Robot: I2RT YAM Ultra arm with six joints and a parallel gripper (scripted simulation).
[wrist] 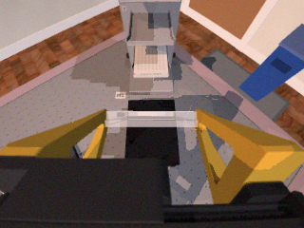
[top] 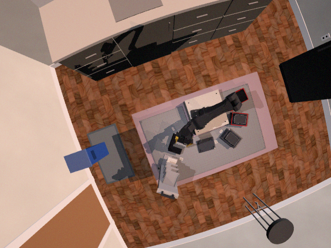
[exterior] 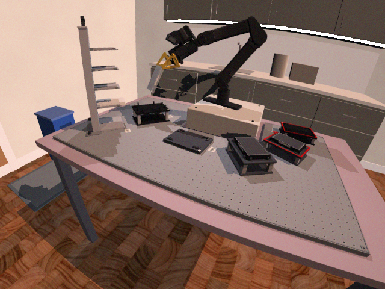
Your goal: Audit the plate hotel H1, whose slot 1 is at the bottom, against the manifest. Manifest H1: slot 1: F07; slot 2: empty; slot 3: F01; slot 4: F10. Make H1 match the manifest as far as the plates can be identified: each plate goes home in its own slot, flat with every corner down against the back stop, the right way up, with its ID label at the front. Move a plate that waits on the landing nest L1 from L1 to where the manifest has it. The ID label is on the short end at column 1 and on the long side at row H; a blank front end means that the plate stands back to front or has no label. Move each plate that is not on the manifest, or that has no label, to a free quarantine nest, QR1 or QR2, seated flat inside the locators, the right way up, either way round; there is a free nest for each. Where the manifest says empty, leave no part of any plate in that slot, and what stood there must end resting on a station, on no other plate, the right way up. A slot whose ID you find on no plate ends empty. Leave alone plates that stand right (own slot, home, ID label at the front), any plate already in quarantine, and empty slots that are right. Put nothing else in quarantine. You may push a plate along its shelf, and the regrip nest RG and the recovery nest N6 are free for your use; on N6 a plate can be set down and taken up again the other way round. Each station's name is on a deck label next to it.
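Note:
My gripper [exterior: 167, 61] hangs high over the table's back left, tilted down, its yellow fingers shut on the short end of a clear translucent plate [exterior: 154, 79]. In the wrist view the plate's edge [wrist: 151, 119] spans the gap between the fingers. Below it stands a raised black nest [exterior: 150, 112], which also shows in the wrist view [wrist: 152, 135]. The plate hotel H1 [exterior: 89, 77] stands at the left edge. A pale plate [exterior: 109, 102] lies in its bottom slot and shows in the wrist view [wrist: 151, 62]. I cannot read any label.
A flat dark nest [exterior: 188, 140] lies mid-table. A raised nest carries a dark plate [exterior: 251, 148]. Two red-edged quarantine nests stand at the right: the nearer [exterior: 287, 142] holds a dark plate, the farther [exterior: 298, 129] looks empty. The arm's beige base block [exterior: 225, 118] stands behind.

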